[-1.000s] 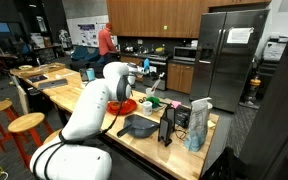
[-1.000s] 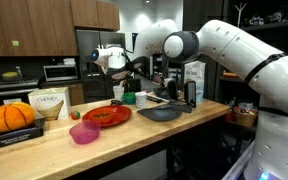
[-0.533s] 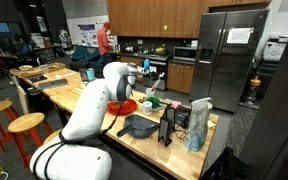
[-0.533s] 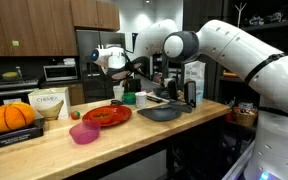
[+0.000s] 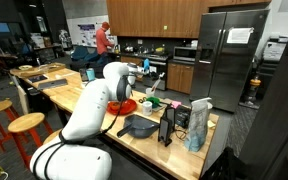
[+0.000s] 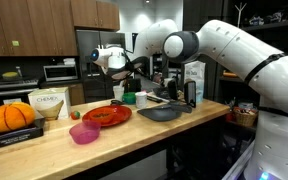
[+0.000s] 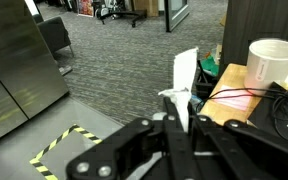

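Evidently the gripper [image 7: 182,97] had its jaws clamped on a thin white object [image 7: 186,65], upper middle of the wrist view; a white cup [image 7: 272,62] stood upper right.

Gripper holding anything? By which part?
Yes: the shut gripper pinches a thin white piece by its lower end; what it is cannot be told.

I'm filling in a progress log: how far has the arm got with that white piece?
Done: the gripper is shut on the white piece, so the pick-up looks complete. In hand: the piece is held in the air, clear of the wooden counter. Left: setting it down; it rests on nothing yet, and the red plate sits apart from it.
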Robot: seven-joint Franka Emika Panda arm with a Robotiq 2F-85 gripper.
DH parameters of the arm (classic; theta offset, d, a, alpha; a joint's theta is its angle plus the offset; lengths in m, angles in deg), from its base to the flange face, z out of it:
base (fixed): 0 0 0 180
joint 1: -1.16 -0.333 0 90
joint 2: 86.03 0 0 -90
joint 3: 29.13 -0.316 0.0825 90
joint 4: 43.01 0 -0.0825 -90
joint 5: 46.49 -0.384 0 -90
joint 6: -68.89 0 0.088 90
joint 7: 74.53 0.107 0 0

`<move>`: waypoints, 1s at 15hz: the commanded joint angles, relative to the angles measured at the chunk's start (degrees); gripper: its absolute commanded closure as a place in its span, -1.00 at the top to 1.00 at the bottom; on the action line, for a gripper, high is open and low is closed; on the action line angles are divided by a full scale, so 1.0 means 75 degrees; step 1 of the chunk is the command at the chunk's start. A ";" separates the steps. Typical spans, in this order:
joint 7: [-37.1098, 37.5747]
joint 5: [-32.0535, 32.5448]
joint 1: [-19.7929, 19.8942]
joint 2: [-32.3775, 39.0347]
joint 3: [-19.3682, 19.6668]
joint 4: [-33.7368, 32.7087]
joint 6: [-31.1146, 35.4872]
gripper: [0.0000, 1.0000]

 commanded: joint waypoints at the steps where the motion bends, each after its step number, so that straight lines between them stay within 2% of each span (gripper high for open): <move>1: 0.0000 0.0000 0.0000 0.0000 0.0000 0.0000 0.0000 -0.31; 2: 0.0000 -0.0001 -0.0005 0.0001 -0.0001 0.0008 -0.0003 -0.30; 4: 0.0056 0.0033 -0.0032 0.0011 0.0023 0.0016 -0.0008 -0.09; 12: 0.0096 0.0148 -0.0116 0.0003 0.0053 0.0010 0.0036 0.97; 15: 0.0129 0.0251 -0.0173 -0.0050 0.0073 -0.0001 0.0049 1.00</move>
